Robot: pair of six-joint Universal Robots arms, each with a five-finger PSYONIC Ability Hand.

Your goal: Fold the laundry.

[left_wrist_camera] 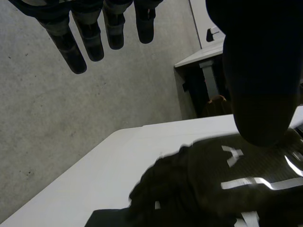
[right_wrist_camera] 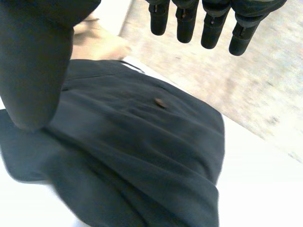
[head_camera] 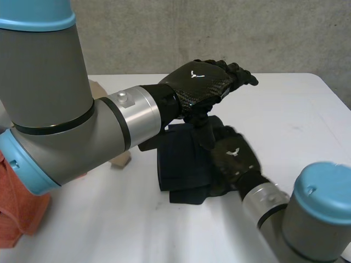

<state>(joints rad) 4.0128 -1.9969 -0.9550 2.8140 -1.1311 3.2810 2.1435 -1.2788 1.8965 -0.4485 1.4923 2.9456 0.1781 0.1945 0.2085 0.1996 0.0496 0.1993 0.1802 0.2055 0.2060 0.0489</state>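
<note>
Head view: dark cloth (head_camera: 181,161) lies at the middle of the white table (head_camera: 296,115), bunched into a compact pile with layered folds and flat on the surface.

Left hand (head_camera: 205,82) is up in the air at the pile's 12 o'clock, off the cloth, pointing toward 3 o'clock. In the left wrist view its fingers (left_wrist_camera: 92,33) are straight and side by side with the thumb held well apart from them. It is spread and holds nothing. The back of the right hand (left_wrist_camera: 227,179) sits below the left palm, over the table.

Right hand (head_camera: 235,156) is at the pile's 3 to 4 o'clock side, over the cloth edge, pointing toward 10 o'clock. In the right wrist view its fingers (right_wrist_camera: 210,26) are straight, thumb out wide, with nothing pinched. The cloth (right_wrist_camera: 142,146) spreads under the palm. Contact between palm and cloth: cannot tell. There is a small brown speck (right_wrist_camera: 160,101) on the cloth under the fingers.

Left arm (head_camera: 71,109) comes in from 9 o'clock and covers much of that side of the table. An orange cloth (head_camera: 16,211) sits at 8 o'clock near the table edge, well apart from the dark pile. A tan object (head_camera: 122,160) is just beside the pile at its 9 o'clock, partly hidden by the arm, so what it is cannot be told. A grey concrete wall (head_camera: 219,33) stands behind the table at 12 o'clock.
</note>
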